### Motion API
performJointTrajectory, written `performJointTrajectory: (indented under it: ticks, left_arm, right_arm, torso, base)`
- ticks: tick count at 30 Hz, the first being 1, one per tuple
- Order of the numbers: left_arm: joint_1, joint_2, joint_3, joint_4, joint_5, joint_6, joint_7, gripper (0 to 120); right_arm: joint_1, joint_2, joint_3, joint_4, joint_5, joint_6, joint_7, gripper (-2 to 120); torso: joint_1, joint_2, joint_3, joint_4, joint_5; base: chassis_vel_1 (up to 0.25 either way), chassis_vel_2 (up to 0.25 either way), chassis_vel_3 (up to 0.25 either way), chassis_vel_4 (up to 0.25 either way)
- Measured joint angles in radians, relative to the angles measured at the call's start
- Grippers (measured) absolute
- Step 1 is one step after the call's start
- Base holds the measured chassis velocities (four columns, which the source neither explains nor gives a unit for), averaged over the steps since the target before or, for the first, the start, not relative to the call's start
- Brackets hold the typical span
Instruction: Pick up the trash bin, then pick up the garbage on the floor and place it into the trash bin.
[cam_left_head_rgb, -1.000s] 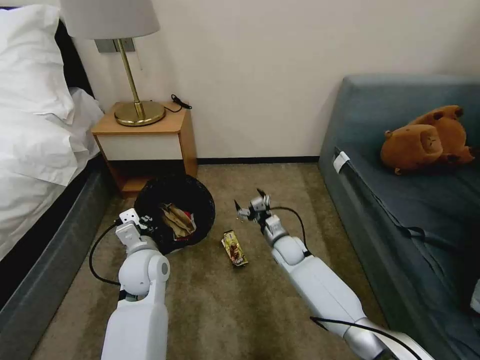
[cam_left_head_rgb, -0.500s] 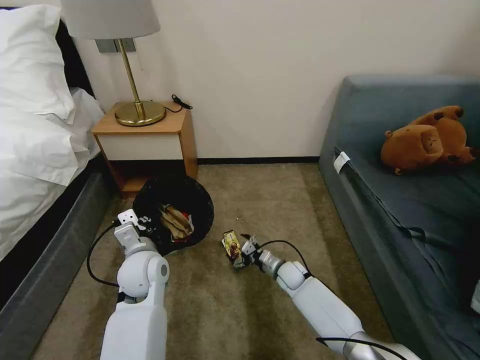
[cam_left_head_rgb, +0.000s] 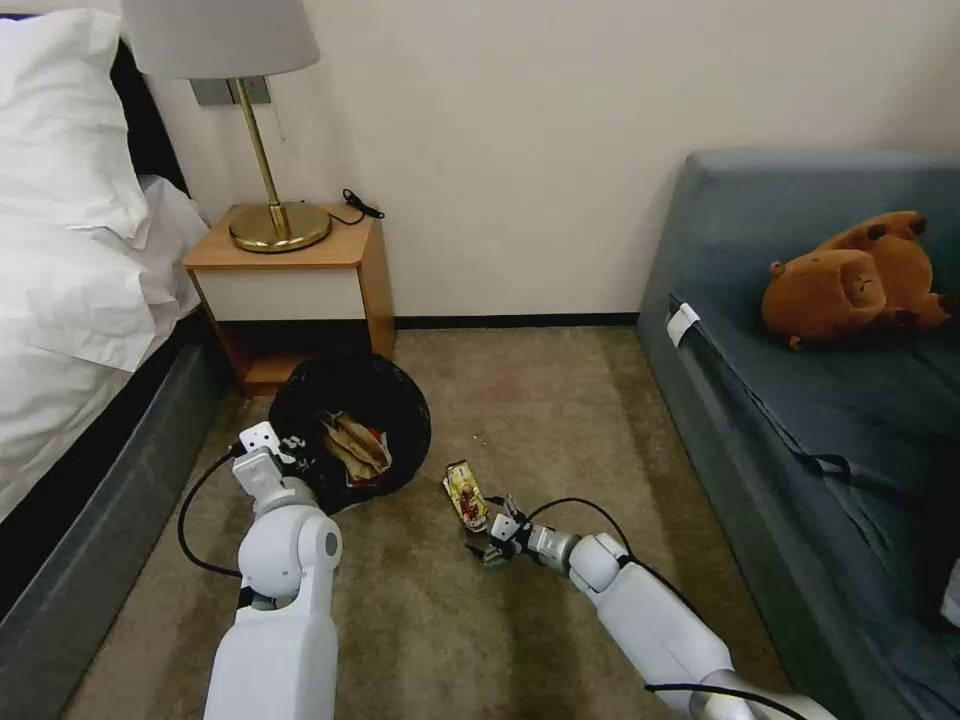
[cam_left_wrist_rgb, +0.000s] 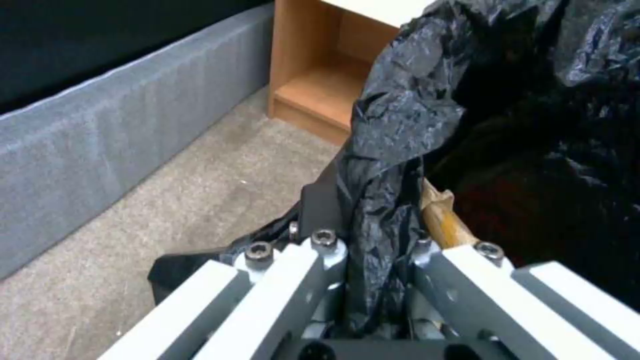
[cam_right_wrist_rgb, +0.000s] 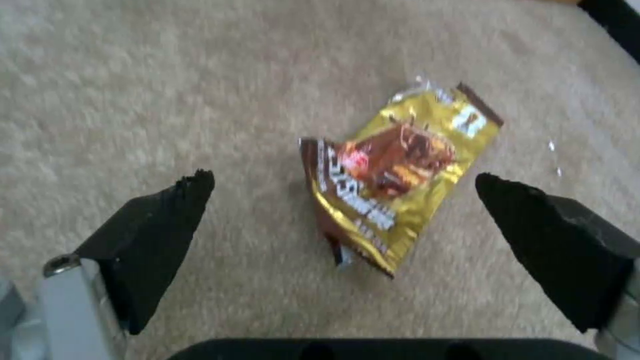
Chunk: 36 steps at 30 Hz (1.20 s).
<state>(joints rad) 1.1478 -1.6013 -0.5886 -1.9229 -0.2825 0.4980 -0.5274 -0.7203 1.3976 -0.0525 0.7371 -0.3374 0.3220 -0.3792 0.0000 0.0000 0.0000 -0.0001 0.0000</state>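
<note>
My right gripper (cam_left_head_rgb: 492, 535) is low over the carpet (cam_left_head_rgb: 560, 410), fingers spread wide, nothing in it. The yellow-brown snack wrapper (cam_left_head_rgb: 466, 494) lies flat at its 11 o'clock, just beside the fingertips; in the wrist view it sits between the open fingers (cam_right_wrist_rgb: 160, 220), not yet touched. My left gripper (cam_left_wrist_rgb: 373, 250) is pinched on the black bag at the rim of the trash bin (cam_left_head_rgb: 350, 430), further out at 10 o'clock, paper and a red packet already inside. Step in hand: one of the visible floor pieces. Next calls for dropping onto the wrapper and closing; it's thin and flat, so it may slip.
</note>
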Motion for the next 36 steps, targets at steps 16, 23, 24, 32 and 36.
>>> performJointTrajectory:
  ticks: [16, 23, 24, 32, 36]
  left_arm:
    - [0.017, -0.001, -0.002, -0.037, 0.000, 0.001, -0.001, 2]
    - [0.024, 0.000, -0.005, -0.043, -0.003, 0.003, -0.002, 2]
    - [0.024, 0.001, -0.005, -0.044, -0.003, 0.003, -0.002, 2]
    - [0.022, 0.002, -0.005, -0.046, -0.006, 0.003, -0.002, 2]
    - [0.021, 0.001, -0.004, -0.044, -0.006, 0.003, -0.002, 2]
  right_arm:
    - [0.049, 0.092, 0.014, -0.153, -0.068, -0.006, 0.161, 100]
    - [0.064, 0.139, 0.066, -0.231, -0.102, -0.003, 0.190, 92]
    - [0.065, 0.140, 0.072, -0.237, -0.102, -0.004, 0.191, 90]
    - [0.065, 0.138, 0.100, -0.256, -0.095, -0.004, 0.195, 62]
    - [0.063, 0.137, 0.104, -0.255, -0.089, -0.004, 0.196, 47]
  torso:
    - [0.000, 0.000, 0.000, 0.0001, -0.0001]
    - [0.000, 0.000, 0.000, 0.0002, 0.0000]
    - [0.000, 0.000, 0.000, 0.0002, -0.0001]
    - [0.000, 0.000, 0.000, 0.0001, -0.0001]
    - [0.000, 0.000, 0.000, 0.0001, -0.0001]
  base:
    - [0.000, 0.000, 0.000, 0.000]
    - [0.000, 0.000, 0.000, 0.000]
    - [0.000, 0.000, 0.000, 0.000]
    - [0.000, 0.000, 0.000, 0.000]
    - [0.000, 0.000, 0.000, 0.000]
